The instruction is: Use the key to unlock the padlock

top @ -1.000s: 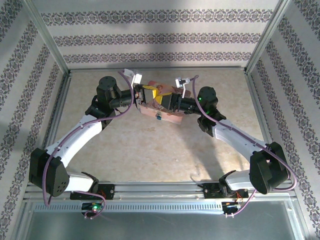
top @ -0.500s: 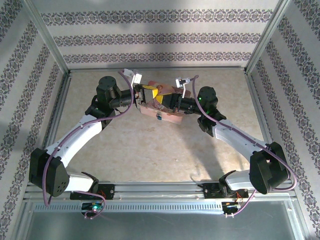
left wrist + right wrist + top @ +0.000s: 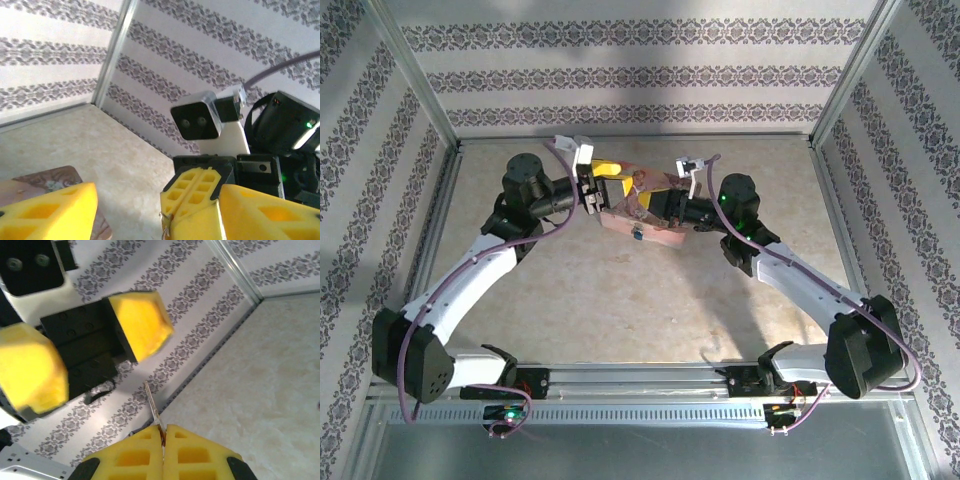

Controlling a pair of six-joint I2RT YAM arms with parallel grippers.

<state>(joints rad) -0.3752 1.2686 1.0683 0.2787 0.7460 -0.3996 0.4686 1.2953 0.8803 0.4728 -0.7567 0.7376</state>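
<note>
I take the pink tin box (image 3: 658,234) as my marker. It lies on the beige table (image 3: 620,300), towards the far wall, and both arms meet over it.

The padlock (image 3: 636,236) hangs at the box's near edge, about midway along it. From above it is a tiny blue speck, too small for me to read the shackle or the keyhole.

The left gripper (image 3: 607,178) hovers above the box's far left corner with its yellow fingers spread well apart and nothing between them. In the right wrist view the two pads stand clear of each other and the gap is bare.

The right gripper (image 3: 163,436) sits over the far right part of the box, facing the left one. Its jaws are pressed together on the key (image 3: 151,401), a thin silvery strip seen edge-on that pokes out from the seam between the pads and points towards the left gripper. In the left wrist view a bit of the thin key shows at the tips of those closed fingers.

The key is up above the box, well apart from the padlock at the near edge.
</note>
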